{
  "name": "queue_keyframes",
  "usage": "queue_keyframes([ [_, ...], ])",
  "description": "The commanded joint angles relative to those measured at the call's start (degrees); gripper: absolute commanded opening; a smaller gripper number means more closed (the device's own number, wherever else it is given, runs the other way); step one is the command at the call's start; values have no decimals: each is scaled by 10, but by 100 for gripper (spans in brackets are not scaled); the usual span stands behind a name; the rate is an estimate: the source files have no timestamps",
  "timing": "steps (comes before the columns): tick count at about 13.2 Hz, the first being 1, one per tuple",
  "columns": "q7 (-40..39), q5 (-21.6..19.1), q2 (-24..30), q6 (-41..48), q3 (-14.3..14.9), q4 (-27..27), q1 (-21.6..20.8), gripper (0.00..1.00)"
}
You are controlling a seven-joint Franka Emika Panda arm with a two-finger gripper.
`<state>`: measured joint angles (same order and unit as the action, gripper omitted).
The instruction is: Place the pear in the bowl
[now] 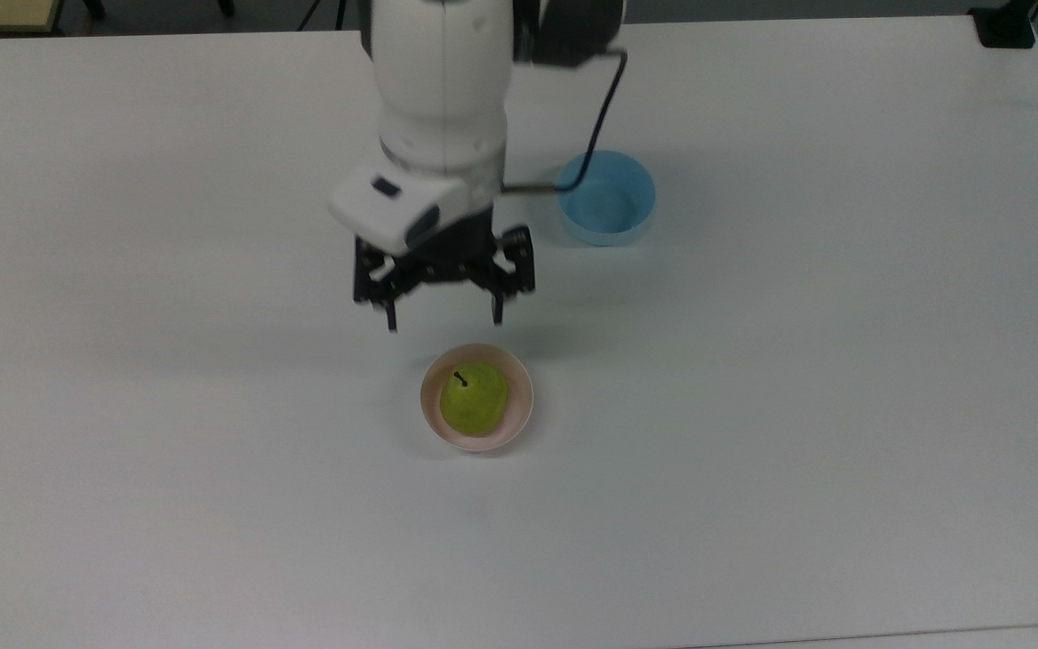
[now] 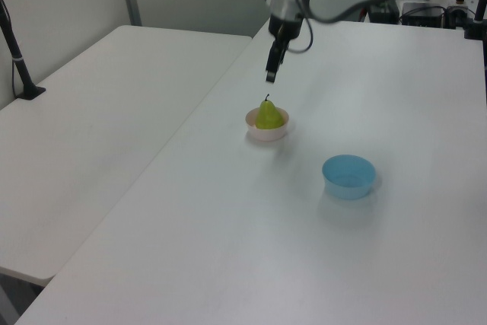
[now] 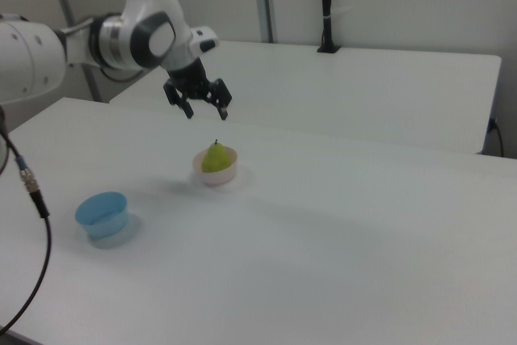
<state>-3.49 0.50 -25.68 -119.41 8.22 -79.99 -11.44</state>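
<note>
Top view: a white desk (image 1: 122, 505) is seen spanning the frame. Toward the top view's left of centre, the white Franka arm (image 1: 442, 81) is seen reaching down from the upper edge, and its black end effector (image 1: 443, 321) is held above the desk with both fingers spread wide apart and nothing between them. Just below it in the top view, the pale pink bowl (image 1: 519, 416) is set on the desk, and the yellow-green pear (image 1: 475, 399) is seated inside it with its dark stem pointing up. No contact between the end effector and the pear is seen; a clear gap lies between them. Farther toward the top view's right and higher, a light blue bowl (image 1: 609, 200) is placed on the desk, well apart from the pink one, and a dark cable (image 1: 605, 99) is seen hanging from the arm over its rim.

In the left view, the end effector (image 2: 272, 66) is held in the air above the pear (image 2: 268, 114), which is seen upright in the bowl (image 2: 266, 131); the light blue bowl (image 2: 349, 176) is found to the left view's right and nearer the camera.

In the right view, the light blue bowl (image 3: 103, 215) is at the right view's left, the released end effector (image 3: 206, 111) hangs above, and the pear (image 3: 213, 157) is seated in the pink bowl (image 3: 216, 175) near the centre.
</note>
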Motion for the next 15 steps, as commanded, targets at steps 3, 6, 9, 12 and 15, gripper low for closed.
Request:
queue_keyframes([
  [3,14,1,202,220,0,-57,32,100],
  [6,9,-22,287,256,0,-126,66,100],
  [9,-36,-41,276,220,-43,-137,120,100],
  [12,-23,-41,268,206,-54,-137,120,100],
  [15,-12,-41,259,203,-55,-135,115,100],
])
